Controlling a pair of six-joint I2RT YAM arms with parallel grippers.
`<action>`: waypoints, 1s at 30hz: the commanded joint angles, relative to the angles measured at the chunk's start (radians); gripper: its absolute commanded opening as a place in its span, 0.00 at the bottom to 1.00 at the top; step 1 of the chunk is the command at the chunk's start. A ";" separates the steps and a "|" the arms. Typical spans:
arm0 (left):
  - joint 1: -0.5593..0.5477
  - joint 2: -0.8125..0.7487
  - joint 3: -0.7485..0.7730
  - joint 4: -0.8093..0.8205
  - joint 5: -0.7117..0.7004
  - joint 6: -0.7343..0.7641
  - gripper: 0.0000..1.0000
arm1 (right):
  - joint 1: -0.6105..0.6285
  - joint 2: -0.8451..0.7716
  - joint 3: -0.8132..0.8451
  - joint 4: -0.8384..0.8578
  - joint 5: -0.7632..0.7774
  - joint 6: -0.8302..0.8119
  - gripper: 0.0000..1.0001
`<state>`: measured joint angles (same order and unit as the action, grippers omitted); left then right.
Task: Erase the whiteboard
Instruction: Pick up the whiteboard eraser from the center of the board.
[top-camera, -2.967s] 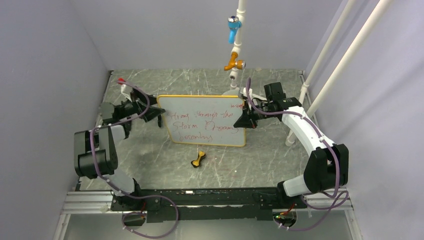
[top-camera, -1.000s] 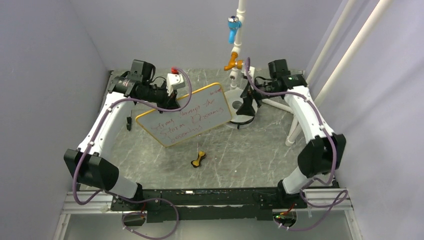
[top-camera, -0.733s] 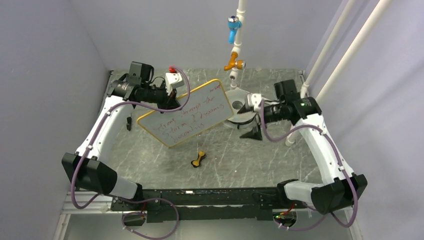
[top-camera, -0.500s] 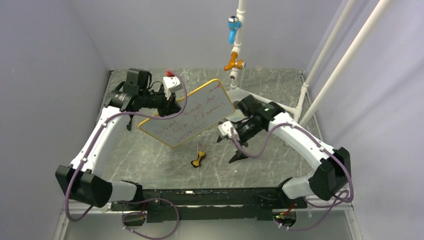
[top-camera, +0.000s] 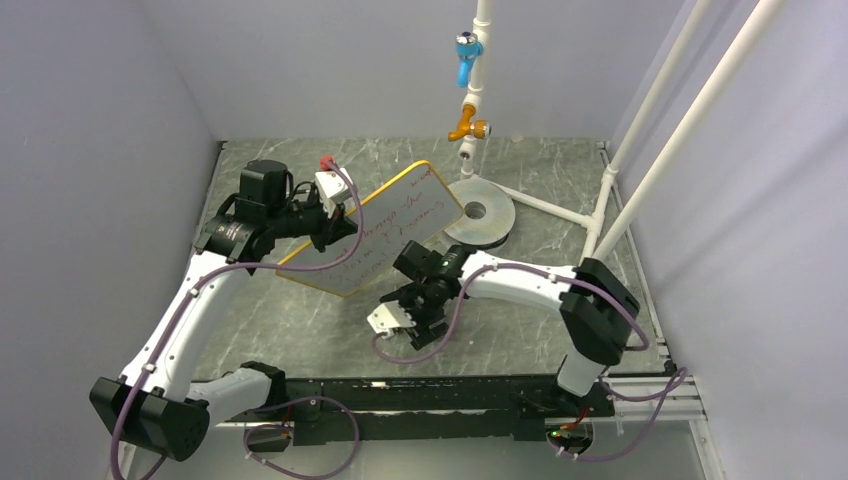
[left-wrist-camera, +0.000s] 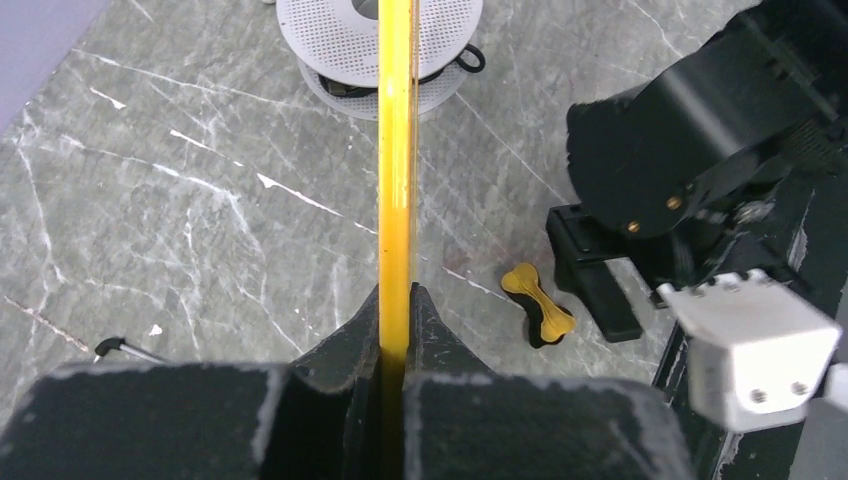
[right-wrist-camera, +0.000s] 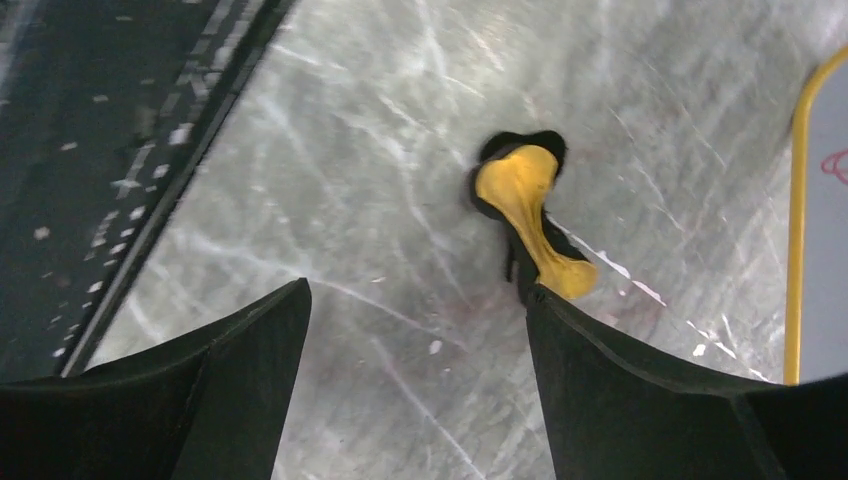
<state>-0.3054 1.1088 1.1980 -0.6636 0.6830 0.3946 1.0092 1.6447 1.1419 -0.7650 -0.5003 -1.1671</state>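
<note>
The whiteboard (top-camera: 392, 232), yellow-framed with red handwriting, hangs tilted above the table. My left gripper (left-wrist-camera: 397, 300) is shut on its yellow edge (left-wrist-camera: 397, 150), near the middle of the board's upper long edge in the top view. A yellow bone-shaped eraser (right-wrist-camera: 530, 212) lies on the table. My right gripper (right-wrist-camera: 418, 290) stands open low over the table, and its right fingertip (right-wrist-camera: 545, 305) is right at the near end of the eraser. Nothing is between its fingers. In the top view the right wrist (top-camera: 412, 325) hides the eraser.
A round grey perforated disc (top-camera: 480, 213) lies at the back, beyond the board. White pipes with a blue valve (top-camera: 466, 55) and an orange valve (top-camera: 468, 128) rise behind it. The black base rail (right-wrist-camera: 90, 130) runs close to the left of the right gripper.
The right arm swung from the disc at the back to the front middle and dropped low by the eraser. The left arm drew the held board nearer and tilted it more steeply.
</note>
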 joint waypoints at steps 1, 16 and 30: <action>0.000 -0.002 -0.008 0.032 -0.031 -0.036 0.00 | 0.006 0.058 0.089 0.139 0.096 0.072 0.78; 0.011 -0.002 -0.028 0.036 -0.019 -0.046 0.00 | 0.045 0.262 0.147 0.160 0.091 0.103 0.53; 0.012 0.003 -0.030 0.035 0.009 -0.050 0.00 | 0.016 0.276 0.136 0.141 0.112 0.106 0.45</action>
<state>-0.2958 1.1095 1.1889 -0.6315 0.6521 0.3531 1.0470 1.9110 1.2613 -0.6201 -0.4019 -1.0615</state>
